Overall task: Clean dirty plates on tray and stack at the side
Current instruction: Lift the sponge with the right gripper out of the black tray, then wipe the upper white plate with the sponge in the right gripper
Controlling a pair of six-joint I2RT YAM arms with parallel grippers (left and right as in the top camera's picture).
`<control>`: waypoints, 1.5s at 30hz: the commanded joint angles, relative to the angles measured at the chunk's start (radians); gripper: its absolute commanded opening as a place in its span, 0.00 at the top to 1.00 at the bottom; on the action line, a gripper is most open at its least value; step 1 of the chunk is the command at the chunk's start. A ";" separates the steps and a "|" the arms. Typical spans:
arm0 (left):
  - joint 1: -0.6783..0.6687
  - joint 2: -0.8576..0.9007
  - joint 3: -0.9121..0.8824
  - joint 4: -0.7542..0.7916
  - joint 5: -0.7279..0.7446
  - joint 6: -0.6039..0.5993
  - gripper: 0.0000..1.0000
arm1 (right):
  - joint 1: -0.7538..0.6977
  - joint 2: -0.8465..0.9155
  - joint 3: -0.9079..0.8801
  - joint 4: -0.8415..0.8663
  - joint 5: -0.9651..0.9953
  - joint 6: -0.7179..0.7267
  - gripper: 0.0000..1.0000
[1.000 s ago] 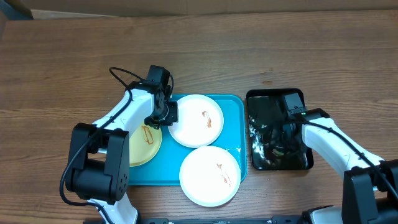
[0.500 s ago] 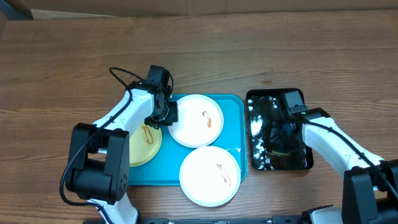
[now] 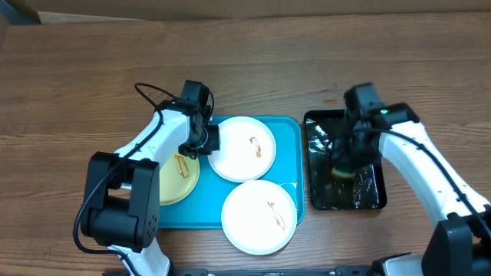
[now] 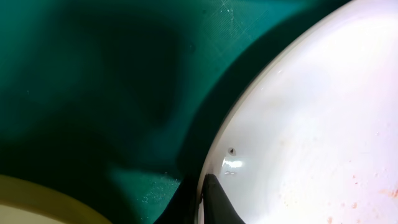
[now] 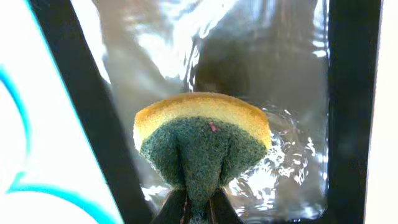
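Right gripper (image 5: 198, 208), clamped on sponge (image 5: 202, 146), has risen out of black tray's (image 3: 326, 115) water; wiping likely next. Left gripper (image 3: 201, 139), closure unclear, stays at 9 o'clock rim of white plate (image 3: 242, 148) on turquoise tray (image 3: 290, 153).

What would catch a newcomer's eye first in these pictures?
The turquoise tray at centre, carrying three plates with orange-brown smears. To its right, the right hand pinches a yellow-and-green sponge over a wet black tray. The left hand sits at the left edge of the upper white plate.
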 commanded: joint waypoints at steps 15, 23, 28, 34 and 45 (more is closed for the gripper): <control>-0.006 0.009 -0.014 0.006 -0.015 -0.013 0.96 | 0.001 -0.008 0.004 0.002 0.041 0.030 0.96; -0.006 0.009 -0.014 0.024 -0.088 -0.144 0.96 | 0.008 -0.008 0.003 0.026 -0.050 0.034 0.96; -0.006 0.009 -0.016 0.023 -0.090 -0.143 0.96 | 0.008 -0.008 0.002 0.026 0.027 0.031 0.96; -0.006 0.009 -0.016 0.019 -0.090 -0.143 0.96 | 0.008 -0.008 0.002 0.023 0.070 -0.007 0.96; -0.006 0.009 -0.016 0.021 -0.090 -0.144 0.96 | 0.008 -0.008 0.002 0.059 -0.035 -0.057 0.96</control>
